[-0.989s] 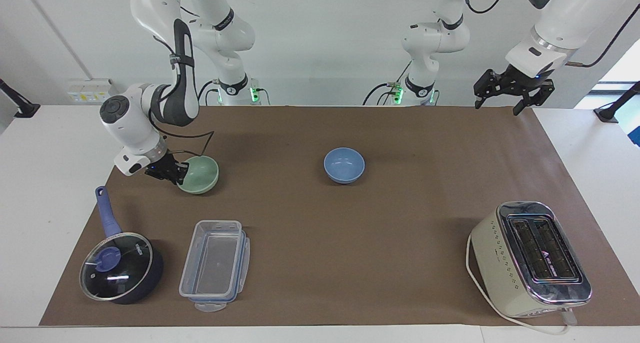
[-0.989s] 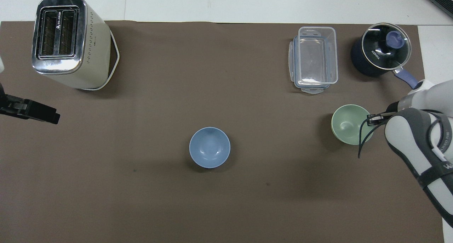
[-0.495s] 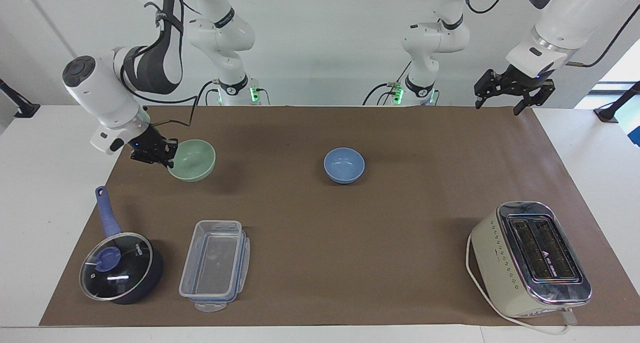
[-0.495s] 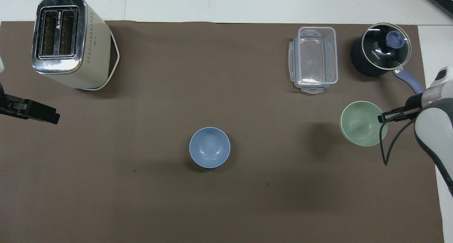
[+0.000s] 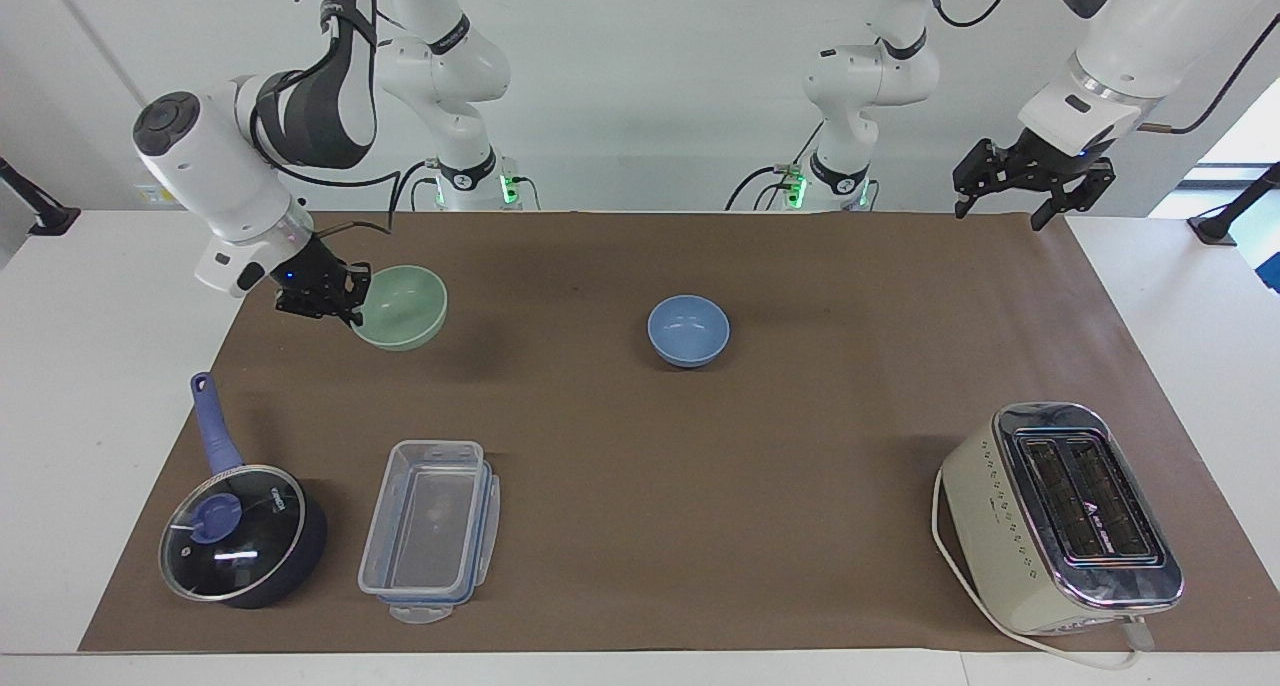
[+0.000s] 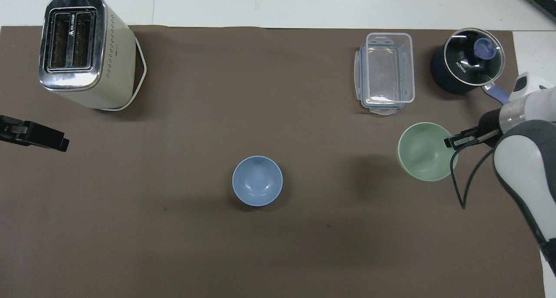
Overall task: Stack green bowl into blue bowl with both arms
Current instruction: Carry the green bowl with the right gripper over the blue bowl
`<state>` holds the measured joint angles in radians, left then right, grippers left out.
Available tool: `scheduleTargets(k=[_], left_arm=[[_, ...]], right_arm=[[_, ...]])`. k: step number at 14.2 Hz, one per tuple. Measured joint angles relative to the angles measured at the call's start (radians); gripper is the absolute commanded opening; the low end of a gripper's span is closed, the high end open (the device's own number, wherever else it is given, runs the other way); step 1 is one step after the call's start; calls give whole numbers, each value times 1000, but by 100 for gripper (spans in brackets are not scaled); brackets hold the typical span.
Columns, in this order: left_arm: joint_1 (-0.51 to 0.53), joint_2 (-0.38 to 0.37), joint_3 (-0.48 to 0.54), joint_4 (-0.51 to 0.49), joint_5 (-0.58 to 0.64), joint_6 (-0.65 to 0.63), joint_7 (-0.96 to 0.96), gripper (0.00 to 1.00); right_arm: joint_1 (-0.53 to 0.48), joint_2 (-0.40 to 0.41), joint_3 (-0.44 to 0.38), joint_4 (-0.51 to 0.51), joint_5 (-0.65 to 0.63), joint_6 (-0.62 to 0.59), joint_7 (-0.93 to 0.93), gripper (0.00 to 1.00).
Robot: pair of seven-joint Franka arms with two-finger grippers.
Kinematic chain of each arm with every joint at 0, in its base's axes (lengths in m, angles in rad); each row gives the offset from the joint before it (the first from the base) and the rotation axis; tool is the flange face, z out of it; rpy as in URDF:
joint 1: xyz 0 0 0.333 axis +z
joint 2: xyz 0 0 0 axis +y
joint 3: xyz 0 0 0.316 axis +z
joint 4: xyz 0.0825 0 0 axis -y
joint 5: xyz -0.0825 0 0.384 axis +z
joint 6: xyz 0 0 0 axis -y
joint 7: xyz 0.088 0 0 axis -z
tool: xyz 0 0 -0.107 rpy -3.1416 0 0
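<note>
— Two bowls, so where does each one stand?

— The green bowl (image 5: 401, 307) is up off the mat, upright, pinched by its rim in the right gripper (image 5: 345, 301) over the right arm's end of the table; its shadow lies on the brown mat (image 5: 700, 446) beneath it. The blue bowl (image 5: 688, 330) sits empty, mouth up, near the middle of the mat, well apart from the green one.

— Which way does the carry have to go?

— Sideways along the table, toward the left arm's end. The jaws are pressed together on the rim at the side of the bowl turned away from the blue bowl, so the green bowl leads and the gripper trails. I'd judge the right arm must sweep across, then lower it squarely over the blue bowl's mouth.

— And the arms themselves?

— The right arm is bent low, wrist angled down toward the mat. The left gripper (image 5: 1030, 178) waits with jaws spread and empty above the mat at its own end.

— Anything else nearby?

— A lidded saucepan (image 5: 240, 531) and a clear plastic container (image 5: 430, 531) lie farther from the robots than the green bowl; a toaster (image 5: 1060, 521) stands at the left arm's end.
</note>
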<state>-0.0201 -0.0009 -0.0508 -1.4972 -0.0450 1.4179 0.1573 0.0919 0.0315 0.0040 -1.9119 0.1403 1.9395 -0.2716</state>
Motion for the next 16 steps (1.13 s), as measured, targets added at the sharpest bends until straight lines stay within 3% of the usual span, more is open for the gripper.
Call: scheduleTargets(k=[11,16], left_arm=[[1,0,0,0,0,0,0,100],[1,0,0,0,0,0,0,100]], right_arm=[[398,77,6,0,0,164,555,0],[487,142,7,-2,0,230,661,0]])
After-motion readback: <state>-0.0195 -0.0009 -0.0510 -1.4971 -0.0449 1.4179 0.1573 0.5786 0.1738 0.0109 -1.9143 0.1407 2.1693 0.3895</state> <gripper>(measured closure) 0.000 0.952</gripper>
